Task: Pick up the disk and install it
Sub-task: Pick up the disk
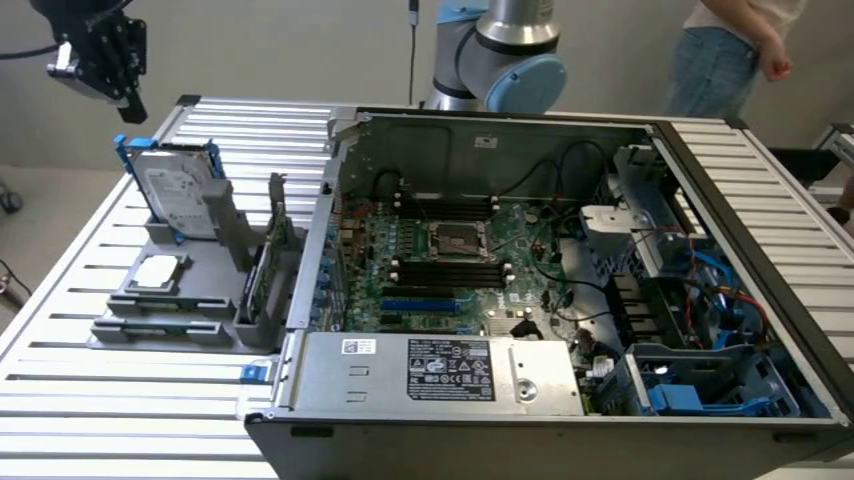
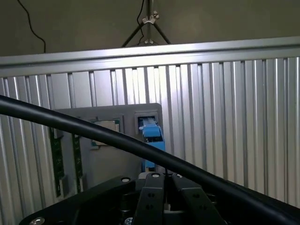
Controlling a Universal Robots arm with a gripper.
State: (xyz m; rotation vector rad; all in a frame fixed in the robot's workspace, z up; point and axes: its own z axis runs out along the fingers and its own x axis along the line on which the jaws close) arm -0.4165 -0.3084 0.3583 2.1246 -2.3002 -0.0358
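The disk (image 1: 178, 192), a silver drive with a white label in a blue carrier, stands on edge in a grey holder (image 1: 160, 320) on the slatted table at the exterior view's left. My gripper (image 1: 131, 108) hangs in the air above it and slightly toward the exterior view's left, clear of the disk, holding nothing. In the wrist view the black fingers (image 2: 151, 197) sit together, shut, with the disk's blue carrier edge (image 2: 152, 133) seen end-on just beyond them. A black cable (image 2: 93, 133) crosses that view in front of the holder (image 2: 112, 154).
An open computer case (image 1: 747, 180) fills the middle and right of the table, with a motherboard (image 1: 454, 260), a grey power supply box (image 1: 441, 370) and a blue drive bay (image 1: 707, 385). A small square chip (image 1: 158, 270) lies on the holder. A person (image 1: 727, 50) stands behind the table.
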